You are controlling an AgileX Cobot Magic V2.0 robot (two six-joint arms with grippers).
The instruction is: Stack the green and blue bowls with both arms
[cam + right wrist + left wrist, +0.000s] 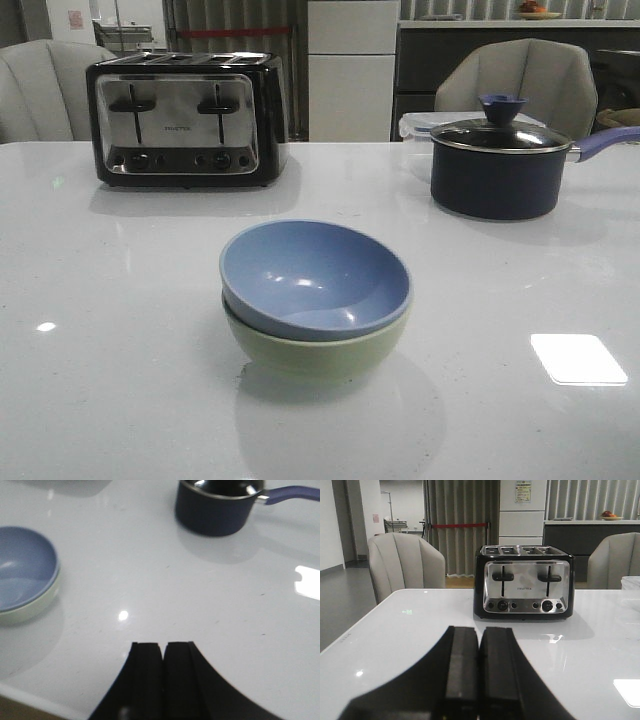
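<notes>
The dusty blue bowl (pixel 315 275) sits nested inside the pale green bowl (pixel 325 355) at the middle of the white table, a little tilted. Both also show in the right wrist view, the blue bowl (pixel 22 570) inside the green bowl (pixel 35 607). My left gripper (pixel 479 630) is shut and empty, above the table facing the toaster. My right gripper (pixel 163 645) is shut and empty, above the table's near edge, to the right of the bowls. Neither gripper shows in the front view.
A black and chrome toaster (pixel 185 120) stands at the back left. A dark lidded saucepan (pixel 495 165) with a blue knob and handle stands at the back right, with a clear container (pixel 415 125) behind it. Grey chairs stand beyond the table.
</notes>
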